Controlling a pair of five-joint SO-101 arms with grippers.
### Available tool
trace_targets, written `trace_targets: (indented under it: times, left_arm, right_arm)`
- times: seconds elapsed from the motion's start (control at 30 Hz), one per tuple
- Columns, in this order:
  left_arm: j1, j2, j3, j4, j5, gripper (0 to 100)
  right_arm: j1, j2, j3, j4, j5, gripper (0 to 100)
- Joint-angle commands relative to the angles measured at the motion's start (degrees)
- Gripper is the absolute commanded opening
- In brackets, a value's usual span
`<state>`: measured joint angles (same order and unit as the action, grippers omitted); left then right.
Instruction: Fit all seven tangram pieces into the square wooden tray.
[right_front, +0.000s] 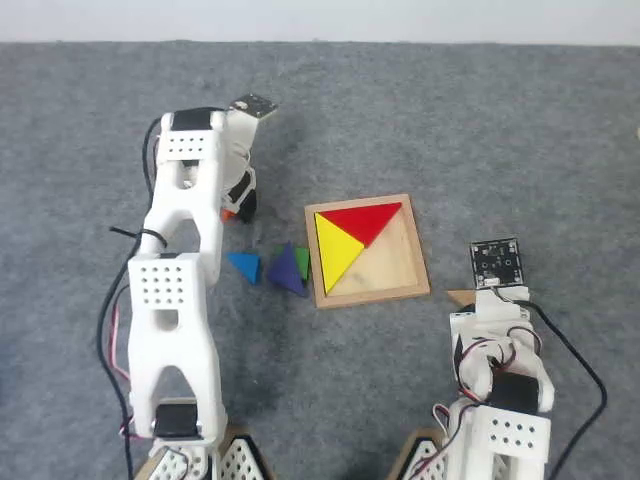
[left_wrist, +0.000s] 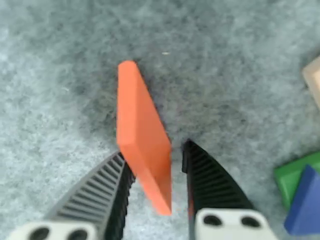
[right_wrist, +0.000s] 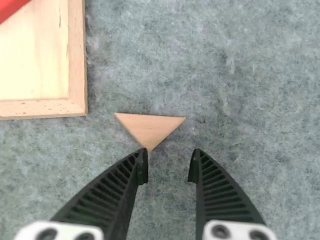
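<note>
Holding: the left gripper (left_wrist: 154, 151) is part open around the orange piece (left_wrist: 142, 135), not yet closed on it.
Orange piece: it stands on edge, tilted, over the grey mat (left_wrist: 60, 75). In the high view it shows as a small orange spot at the left gripper (right_front: 240, 205), well left of the tray (right_front: 370, 296).
Right gripper: the right gripper (right_wrist: 170, 154) is open with a moderate gap and holds nothing, low over the mat.
Tan triangle: the tan triangle (right_wrist: 150, 129) lies flat on the mat just ahead of the right gripper's fingertips. Its point faces the gap and sits close to one fingertip (right_wrist: 142, 160); whether they touch cannot be told. It lies near the tray's corner (right_wrist: 77, 60) but apart from it, and from above it peeks out beside the right arm (right_front: 460, 296).
Tray: a square wooden frame lying flat between the two arms.
In the tray: the red triangle (right_front: 365, 220) fills the far side and the yellow triangle (right_front: 335, 250) the left side. They meet along a diagonal; bare wood shows in the rest.
Loose pieces: the blue triangle (right_front: 244, 265), purple piece (right_front: 287, 268) and green piece (right_front: 302, 262) lie on the mat left of the tray. The purple piece overlaps the green, which lies just beside the tray's rim. The blue triangle sits slightly apart.
</note>
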<state>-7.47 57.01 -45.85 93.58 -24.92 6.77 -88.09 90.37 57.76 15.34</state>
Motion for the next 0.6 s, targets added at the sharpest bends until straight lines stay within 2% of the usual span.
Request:
trace_targets:
  times: [0.0,0.23,0.43,0.57]
  left_arm:
    - [-0.5,2.1,-9.4,6.0,-0.5,7]
    - [2.0,-1.1,-6.5,7.1,-0.1,4]
    - [6.4,-10.5,4.0,7.1,-0.3,2]
    - [11.4,-19.3,15.5,6.9,-0.2,2]
  right_arm:
    - [-0.3,-1.0,-0.4,-0.3,0.2,14.3]
    - [-0.3,-1.0,-0.4,-0.3,0.2,14.3]
    - [-0.3,-1.0,-0.4,-0.3,0.2,14.3]
    - [-0.3,-1.0,-0.4,-0.3,0.2,14.3]
